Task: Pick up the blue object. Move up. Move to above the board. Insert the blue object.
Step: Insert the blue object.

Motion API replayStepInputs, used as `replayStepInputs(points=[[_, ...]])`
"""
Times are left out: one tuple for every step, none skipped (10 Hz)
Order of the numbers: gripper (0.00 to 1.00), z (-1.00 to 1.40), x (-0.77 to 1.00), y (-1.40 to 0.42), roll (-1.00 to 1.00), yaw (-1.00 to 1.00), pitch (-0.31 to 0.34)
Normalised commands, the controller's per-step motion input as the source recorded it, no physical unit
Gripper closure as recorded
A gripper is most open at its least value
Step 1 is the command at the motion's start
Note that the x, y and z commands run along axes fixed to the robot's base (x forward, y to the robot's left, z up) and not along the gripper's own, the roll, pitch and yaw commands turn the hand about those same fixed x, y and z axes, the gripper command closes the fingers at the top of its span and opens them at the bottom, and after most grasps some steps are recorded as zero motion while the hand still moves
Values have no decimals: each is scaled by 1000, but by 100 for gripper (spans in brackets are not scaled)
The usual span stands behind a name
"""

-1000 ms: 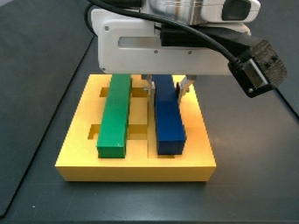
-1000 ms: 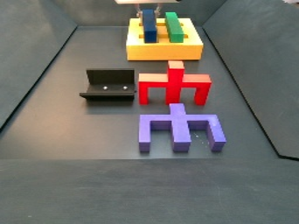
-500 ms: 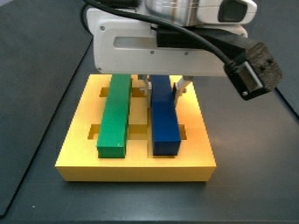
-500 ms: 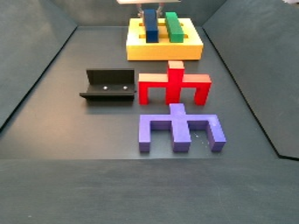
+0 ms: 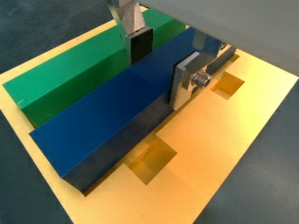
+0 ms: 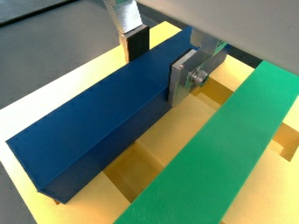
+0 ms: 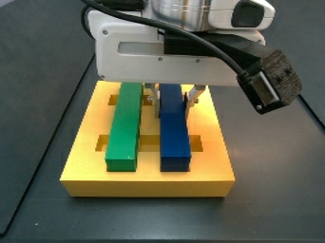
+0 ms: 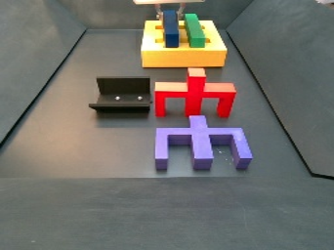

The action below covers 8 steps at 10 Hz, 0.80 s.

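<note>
Since the earlier frames the pincer point(image 7: 177, 93) has carried the blue object point(image 7: 174, 133) a little sideways over the board point(image 7: 148, 176), so that its near end now lies closer to the green bar point(image 7: 124, 128) than before.

In a side view the green bar lies in its groove to the left of the pincer, flat on the yellow board. The blue object is directly under the pincer, running along the board parallel to the green bar, just beside it but not touching.

In both wrist views the pincer point(image 5: 160, 59) is closed on the blue object point(image 5: 122, 109): one silver finger point(image 5: 187, 79) presses on one long side and the other finger point(image 5: 136, 39) on the opposite side, near the far end of the bar. Whether the bar already sits fully in its groove, I cannot tell.

In the other side view the pincer point(image 8: 169, 14) is at the far end of the floor, above the board point(image 8: 183, 57). In front of it stand the fixture point(image 8: 121, 95), the red branched block point(image 8: 196, 95) and a purple branched block point(image 8: 201, 144).
</note>
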Motion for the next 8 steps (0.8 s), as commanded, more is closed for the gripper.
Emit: replayStepInputs(points=[[100, -211, 197, -29, 189, -3, 83], [100, -249, 320, -3, 193, -14, 84], [100, -237, 326, 0, 199, -20, 97], [100, -237, 203, 0, 191, -11, 84], [100, -297, 46, 0, 191, 0, 47], [100, -457, 0, 0, 156, 0, 0], [100, -197, 0, 0, 86, 0, 0], [100, 0, 0, 0, 0, 0, 0]])
